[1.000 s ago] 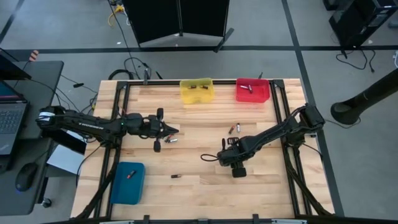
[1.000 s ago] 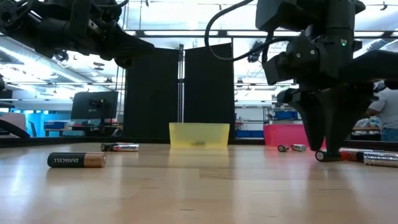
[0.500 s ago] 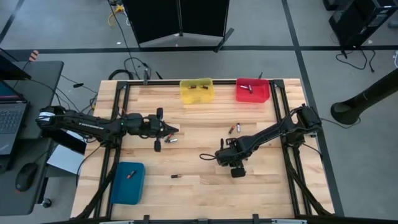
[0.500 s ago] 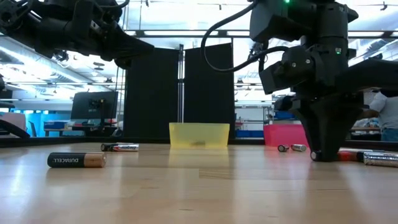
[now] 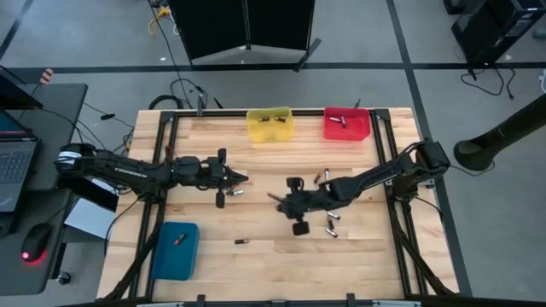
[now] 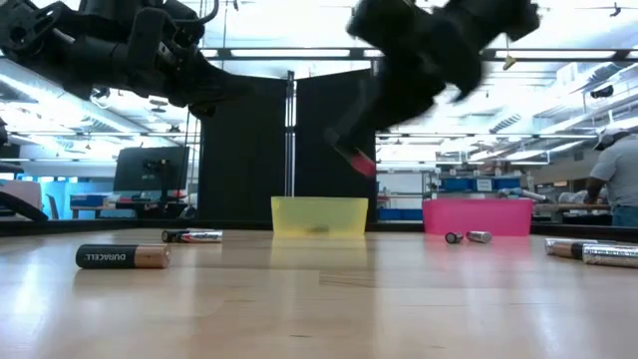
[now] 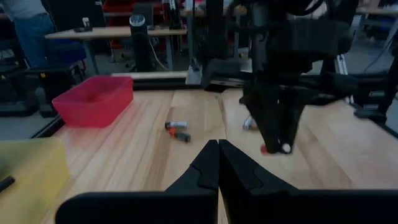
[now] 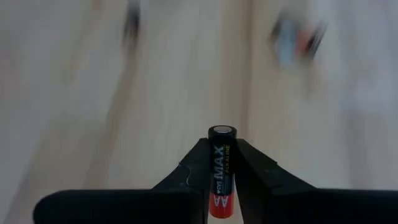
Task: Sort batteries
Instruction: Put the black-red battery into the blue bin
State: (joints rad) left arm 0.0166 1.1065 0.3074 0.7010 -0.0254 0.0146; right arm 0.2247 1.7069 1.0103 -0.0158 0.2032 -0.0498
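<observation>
My right gripper (image 5: pixel 276 199) hangs over the table's middle, shut on a black battery with a red end (image 8: pixel 222 163); in the low view it is a blur well above the wood (image 6: pixel 357 160). My left gripper (image 5: pixel 242 179) is shut and holds nothing; it hovers left of centre, close to a battery (image 5: pixel 237 192) lying on the table. More batteries lie loose on their sides: a pair (image 5: pixel 322 176), another pair (image 5: pixel 332 227), a small pile and a single one (image 5: pixel 241 242). The yellow bin (image 5: pixel 270 124), red bin (image 5: pixel 346 125) and blue bin (image 5: pixel 175 251) each hold a battery or more. My right gripper pinches the battery's sides (image 8: pixel 221 155) between its two fingers. The battery lies across the fingers, and its metal-capped end (image 8: pixel 222 131) pokes out past their tips. The fingers come slanting down from the table's right. The battery is lifted clear of the table.
The yellow and red bins stand at the far edge, the blue bin at the near left corner. Dark rails (image 5: pixel 386 162) run along the table's sides. A person (image 6: pixel 618 189) stands in the room behind. Bare wood lies between the two grippers and along the near edge.
My right gripper has shut on a battery at the pile right of centre, lifted it off the table and swung toward the table's left, tipping from straight down to a slant. Three batteries stay where it picked.
</observation>
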